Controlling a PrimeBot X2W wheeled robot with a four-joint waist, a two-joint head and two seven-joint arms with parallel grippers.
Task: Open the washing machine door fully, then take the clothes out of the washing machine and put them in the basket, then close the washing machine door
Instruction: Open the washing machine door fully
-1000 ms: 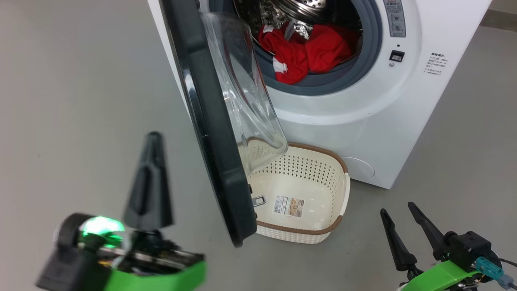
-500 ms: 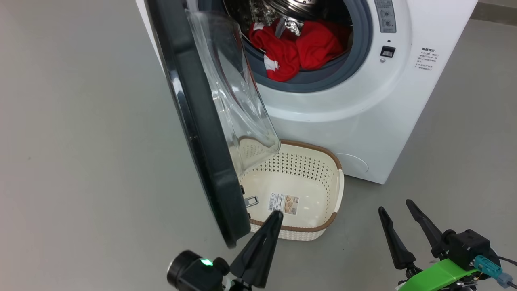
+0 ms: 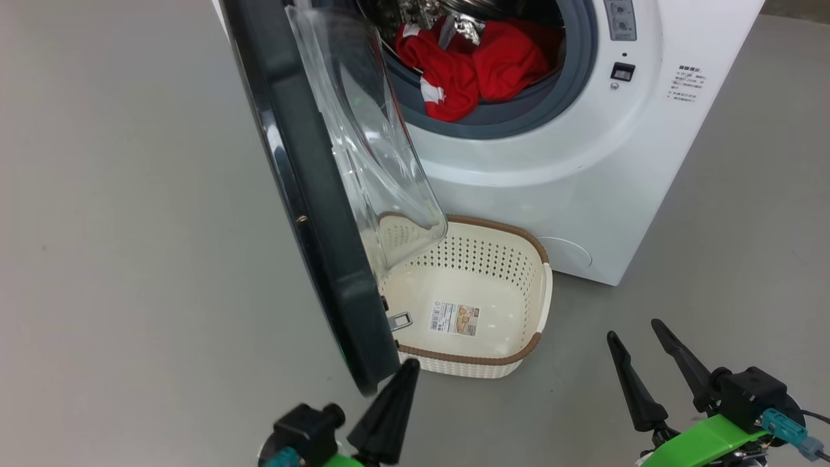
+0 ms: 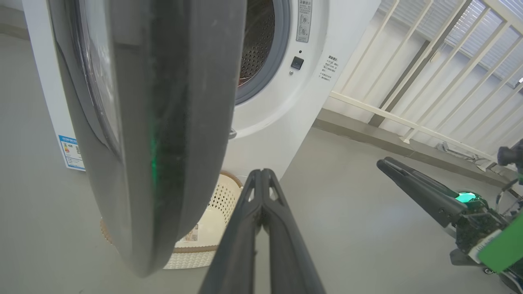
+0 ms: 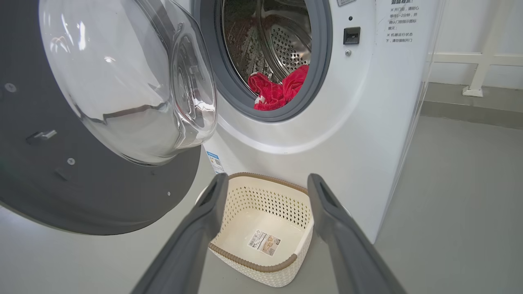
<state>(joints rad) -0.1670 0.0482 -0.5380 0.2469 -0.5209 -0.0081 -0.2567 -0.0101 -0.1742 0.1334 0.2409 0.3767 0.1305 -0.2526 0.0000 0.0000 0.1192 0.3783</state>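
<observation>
So the left gripper (image 3: 407,371) has swung over from the 8 o'clock corner of the head view, outside the door (image 3: 311,194), to about 6 o'clock. Its tip is now just beside the door's bottom edge. The whole picture slid a bit too, but that's the camera, not the washer (image 3: 583,168). The left fingers are pinched tight together with nothing between them. The right gripper (image 3: 634,329) sits at 4 o'clock over the floor (image 3: 130,272), fingers spread wide and holding nothing, same as before.

The door hangs open, edge-on to the head camera. Its glass bulge faces the machine and overhangs the basket's 10 o'clock corner. The red clothes (image 3: 480,71) are in the drum (image 5: 286,45) up at 12 o'clock, piled at the front lip against the grey gasket (image 3: 512,117). The basket (image 3: 467,358) sits on the floor right at the foot of the washer, near the centre of the view, with a paper label (image 3: 454,318) on its bottom.
</observation>
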